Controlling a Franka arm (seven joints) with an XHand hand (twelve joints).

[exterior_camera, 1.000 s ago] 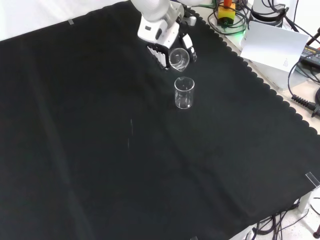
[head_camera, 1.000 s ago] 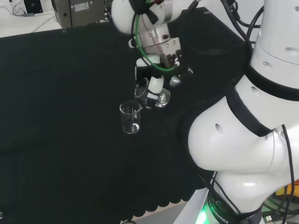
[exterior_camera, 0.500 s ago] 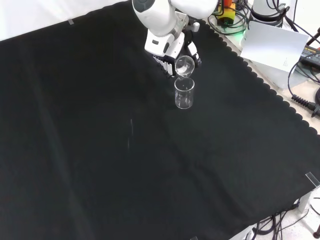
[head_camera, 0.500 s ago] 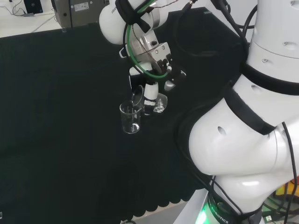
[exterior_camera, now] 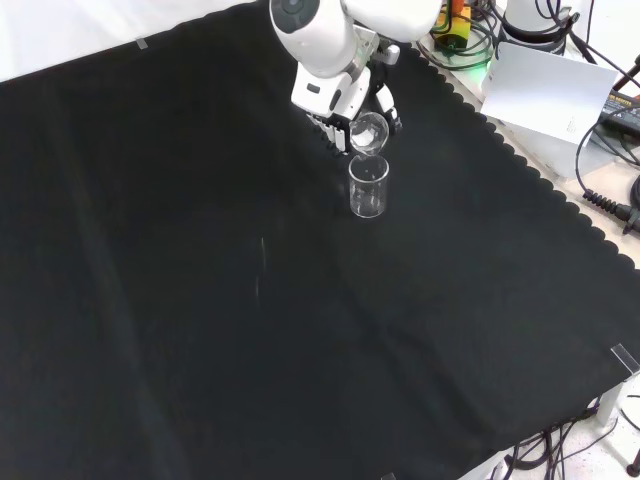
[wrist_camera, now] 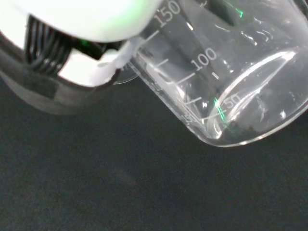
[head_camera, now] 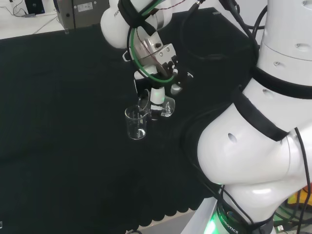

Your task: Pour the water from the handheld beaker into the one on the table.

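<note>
Head view, left to right: black cloth (head_camera: 58,122) was spread over the table, matte, with a scalloped near edge. A clear glass beaker (head_camera: 136,123), cylindrical with a pouring lip, was stood upright on the cloth. Just to its right and slightly above, a second clear beaker, the handheld beaker (head_camera: 163,106), was held tilted, its mouth turned toward the rim of the standing one. The hand (head_camera: 157,95), black and white, was angled downward from the wrist, fingers curled round the tilted beaker. Large white arm links (head_camera: 253,146) were seen at the right, with a green cable looped near the wrist.

Front view: the standing beaker (exterior_camera: 368,186) was seen on the cloth below the hand (exterior_camera: 335,100); the handheld beaker (exterior_camera: 368,132) was tipped directly above its rim, very close; contact could not be told. White paper and cables were lying beyond the cloth's right edge.

Wrist view: the tilted beaker's (wrist_camera: 226,82) graduated wall and rounded base were seen close, a blurred white part of the hand (wrist_camera: 82,24) beside it. Water level could not be told.
</note>
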